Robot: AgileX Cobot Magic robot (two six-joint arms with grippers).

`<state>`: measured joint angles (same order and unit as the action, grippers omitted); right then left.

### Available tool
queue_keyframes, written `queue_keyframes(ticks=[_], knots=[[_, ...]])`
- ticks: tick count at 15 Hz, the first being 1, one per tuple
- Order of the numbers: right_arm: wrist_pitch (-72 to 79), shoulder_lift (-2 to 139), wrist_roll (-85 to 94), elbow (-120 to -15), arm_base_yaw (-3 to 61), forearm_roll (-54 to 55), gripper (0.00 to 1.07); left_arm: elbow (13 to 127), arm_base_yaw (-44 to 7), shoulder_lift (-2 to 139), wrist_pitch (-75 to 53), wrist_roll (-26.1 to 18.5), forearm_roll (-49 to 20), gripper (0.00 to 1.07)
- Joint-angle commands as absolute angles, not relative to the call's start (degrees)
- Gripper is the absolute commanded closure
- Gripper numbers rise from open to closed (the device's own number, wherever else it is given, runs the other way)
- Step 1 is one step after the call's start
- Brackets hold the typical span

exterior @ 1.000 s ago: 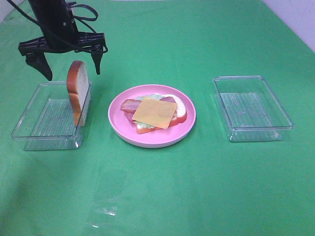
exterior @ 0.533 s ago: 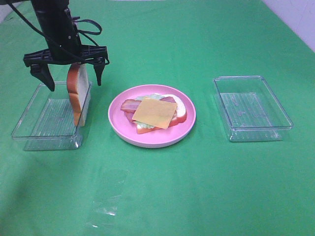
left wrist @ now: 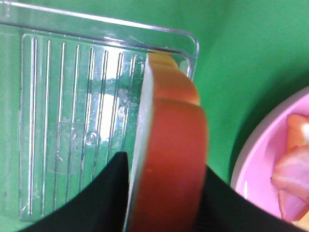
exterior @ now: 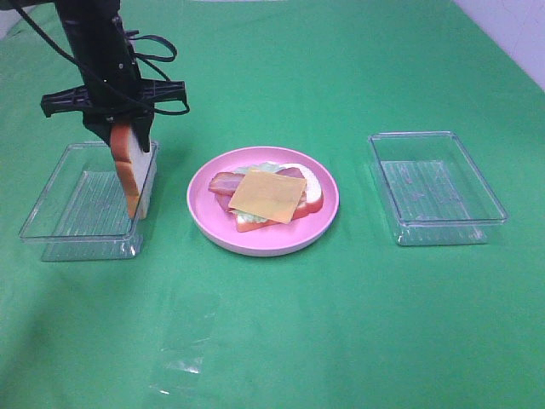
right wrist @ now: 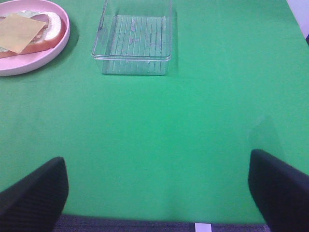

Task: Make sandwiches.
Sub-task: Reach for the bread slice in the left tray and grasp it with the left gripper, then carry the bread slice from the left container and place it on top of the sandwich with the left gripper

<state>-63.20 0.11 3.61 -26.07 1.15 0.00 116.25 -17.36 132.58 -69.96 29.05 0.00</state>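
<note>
1. The left gripper [exterior: 126, 128] clamps an upright bread slice [exterior: 132, 166] by its crusted top, at the left tray's [exterior: 51, 200] 3 o'clock wall.
2. The stacked sandwich [exterior: 268, 196] lies on the pink plate [exterior: 255, 240].
3. The right gripper [right wrist: 159, 193] stands wide, holding nothing.

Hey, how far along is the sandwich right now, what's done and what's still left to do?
Done: the pink plate holds a bottom bread slice with lettuce, bacon and a cheese square on top. In hand: the left gripper has its fingers against both faces of the upright bread slice at the left tray. Left: lifting that slice and setting it on the cheese. The right gripper waits open.
</note>
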Motion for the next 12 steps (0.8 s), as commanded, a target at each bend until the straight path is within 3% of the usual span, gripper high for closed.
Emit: queue_keyframes(ticks=[1, 8, 12], knots=[[-62.8, 0.4, 4.1, -26.0, 0.8, 0.0, 0.10, 115.9, -17.5, 133.0, -73.6, 29.6, 0.0, 0.87], [-62.8, 0.4, 4.1, -26.0, 0.8, 0.0, 0.10, 117.0, -17.5, 130.4, -75.6, 30.4, 0.0, 0.89], [-62.8, 0.4, 4.1, -26.0, 0.8, 0.0, 0.10, 117.0, -17.5, 124.7, -75.6, 30.9, -5.3, 0.88]])
